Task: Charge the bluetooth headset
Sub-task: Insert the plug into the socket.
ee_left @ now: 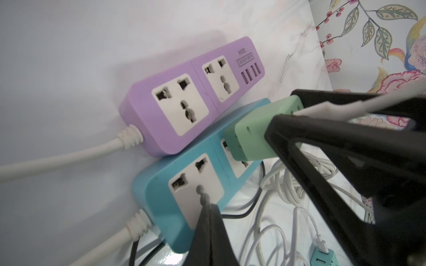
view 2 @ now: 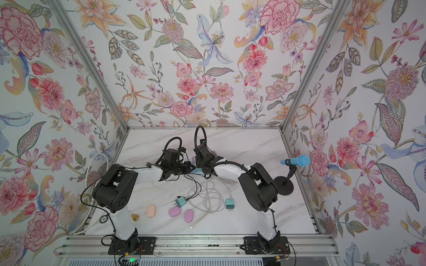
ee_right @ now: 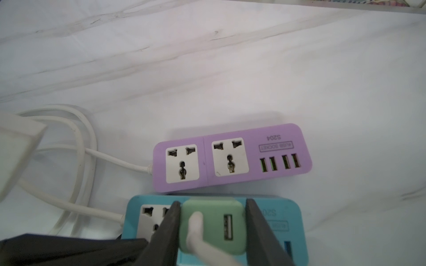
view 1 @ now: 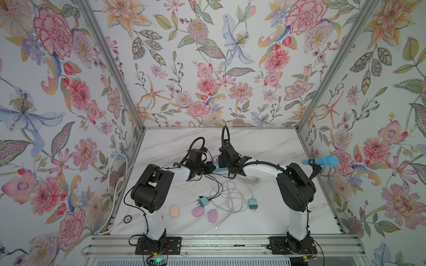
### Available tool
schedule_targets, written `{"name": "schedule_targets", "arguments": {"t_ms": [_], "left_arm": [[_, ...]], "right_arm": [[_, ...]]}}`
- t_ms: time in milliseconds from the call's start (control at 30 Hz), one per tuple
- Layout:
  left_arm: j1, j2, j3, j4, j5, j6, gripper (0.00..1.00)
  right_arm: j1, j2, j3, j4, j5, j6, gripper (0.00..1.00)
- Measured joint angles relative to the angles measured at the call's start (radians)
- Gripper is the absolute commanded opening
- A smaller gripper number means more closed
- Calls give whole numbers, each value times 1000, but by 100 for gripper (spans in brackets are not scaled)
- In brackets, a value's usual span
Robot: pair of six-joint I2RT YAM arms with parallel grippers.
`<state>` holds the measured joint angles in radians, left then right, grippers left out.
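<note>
Green USB adapter (ee_right: 212, 226) at blue power strip (ee_left: 161, 184)
Right fingers (ee_right: 168, 230) clamp it at the strip's second socket; left fingers (ee_left: 207, 225), closed empty, rest on the strip; headset cases (view 1: 198, 211) lie well apart, apparently uncabled.

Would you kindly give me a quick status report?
Left gripper shut, tip on blue power strip. Right gripper shut on green adapter at strip's socket; seating unclear. Loose white cables beside, not blocking.

Left arm (view 1: 153, 221), right arm (view 1: 297, 221): white rounded link shells, bulky black joint housings (view 1: 152, 186) with small holes. Black ribbed hose (view 1: 222, 135) loops above each wrist; thin black wires trail along links. Flat black base plates (view 1: 159, 245).
</note>
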<state>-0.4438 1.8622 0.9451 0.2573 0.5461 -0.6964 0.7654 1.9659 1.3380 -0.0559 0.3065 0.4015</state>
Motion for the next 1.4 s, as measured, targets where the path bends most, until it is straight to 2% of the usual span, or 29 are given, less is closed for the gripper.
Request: {"name": "schedule_targets", "arguments": {"t_ms": [467, 733, 800, 900, 1133, 1400], "left_arm": [[1, 10, 0, 23, 9, 0, 0], [1, 27, 3, 50, 31, -1, 0], [0, 39, 14, 60, 36, -2, 0], [-4, 60, 42, 63, 45, -5, 0], [-13, 87, 68, 72, 51, -19, 0], [2, 83, 68, 65, 43, -22, 0]], "right_arm": [[49, -1, -104, 152, 118, 7, 0], [30, -6, -123, 185, 95, 16, 0], [12, -9, -122, 189, 61, 15, 8], [-8, -13, -122, 191, 10, 8, 30], [-1, -20, -93, 125, -9, -12, 37], [49, 25, -59, -30, 23, 0, 58]]}}
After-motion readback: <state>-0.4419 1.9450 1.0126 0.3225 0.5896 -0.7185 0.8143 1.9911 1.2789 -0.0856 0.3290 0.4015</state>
